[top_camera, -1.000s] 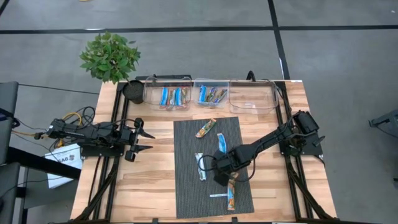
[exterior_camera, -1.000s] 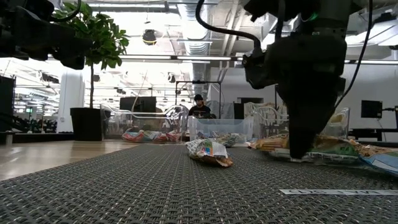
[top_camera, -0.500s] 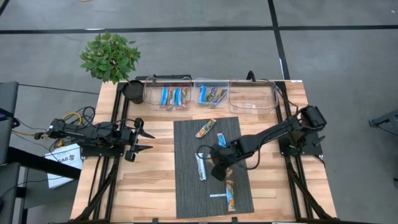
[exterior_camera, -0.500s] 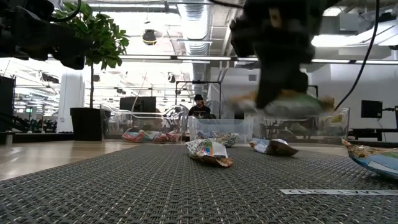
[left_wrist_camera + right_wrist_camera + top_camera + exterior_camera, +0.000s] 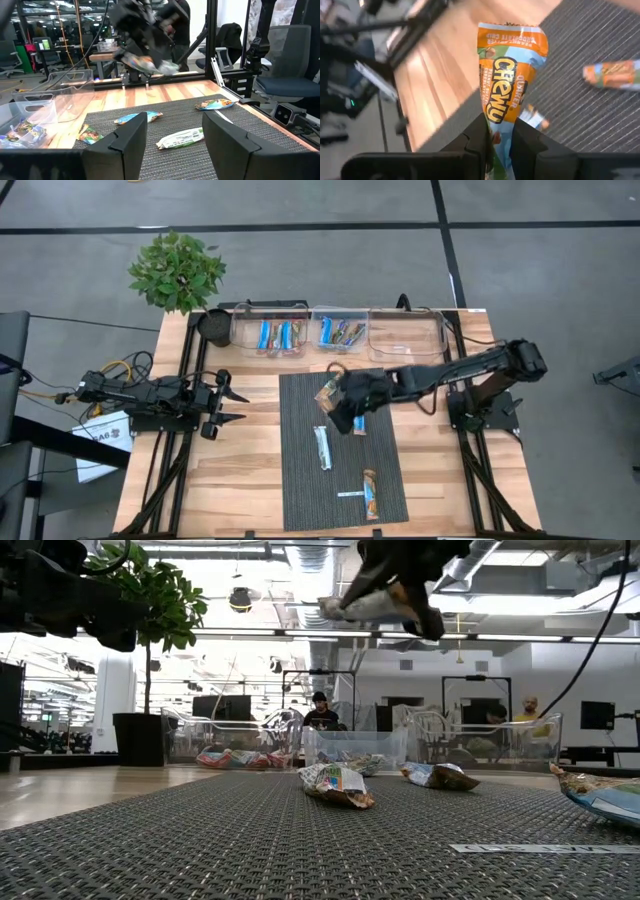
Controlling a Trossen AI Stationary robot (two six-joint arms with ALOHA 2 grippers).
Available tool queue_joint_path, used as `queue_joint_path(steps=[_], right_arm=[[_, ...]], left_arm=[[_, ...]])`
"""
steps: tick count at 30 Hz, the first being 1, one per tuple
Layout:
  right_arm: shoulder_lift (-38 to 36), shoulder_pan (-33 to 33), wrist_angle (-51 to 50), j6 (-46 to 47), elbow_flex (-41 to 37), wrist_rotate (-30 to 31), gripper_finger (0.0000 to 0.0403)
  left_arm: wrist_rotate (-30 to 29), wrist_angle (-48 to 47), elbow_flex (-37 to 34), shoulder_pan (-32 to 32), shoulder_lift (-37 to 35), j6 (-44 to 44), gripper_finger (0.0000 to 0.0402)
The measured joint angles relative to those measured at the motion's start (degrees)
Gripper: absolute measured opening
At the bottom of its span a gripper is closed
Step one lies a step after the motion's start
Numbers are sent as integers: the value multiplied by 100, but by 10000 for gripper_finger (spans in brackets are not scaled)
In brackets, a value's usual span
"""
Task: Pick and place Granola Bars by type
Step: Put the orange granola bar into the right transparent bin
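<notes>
the right gripper [image 5: 352, 418] hangs above the far part of the grey mat [image 5: 300, 480], clenched on an orange-and-blue bar [image 5: 510, 95] whose wrapper reads "chewy", with smaller print along its end that i can't make out. from table height that bar [image 5: 375, 605] is well off the surface, up near the top of the view. three more bars lie loose on the mat: an orange one [image 5: 324, 391] at the far end just beside the gripper, a white one [image 5: 322, 448] near the middle, and another orange-and-blue one [image 5: 371, 494] at the near end, next to a thin white strip [image 5: 349, 494] with print too small to read. along the far edge of the wooden table [image 5: 240, 480] stand three clear bins: the left bin [image 5: 270, 315] holds about four bars, mostly blue, the middle bin [image 5: 341, 315] holds some blue and darker ones that i can't count surely, and the right bin [image 5: 408, 320] sits beyond the right arm's reach line. a potted plant [image 5: 178, 272] stands at the far left corner beside the left bin. nothing lies between the raised bar and the bins but the orange bar on the mat. the left gripper [image 5: 235, 406] waits over bare wood to the left of the mat, fingers spread and holding nothing. people sit in the room behind the bins.
</notes>
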Motion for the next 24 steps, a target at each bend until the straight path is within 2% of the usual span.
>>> queue_joint_path(steps=[11, 16, 24], right_arm=[[-403, -661, 1005, 253, 0, 7, 54], [-396, -946, 1454, 294, 0, -172, 54], [-396, -1444, 1493, -254, 0, -576, 54]], left_arm=[[0, 0, -1, -1, -2, 0, 184], [-1, 0, 0, -1, -2, 0, 184], [0, 0, 1, -1, -2, -1, 184]])
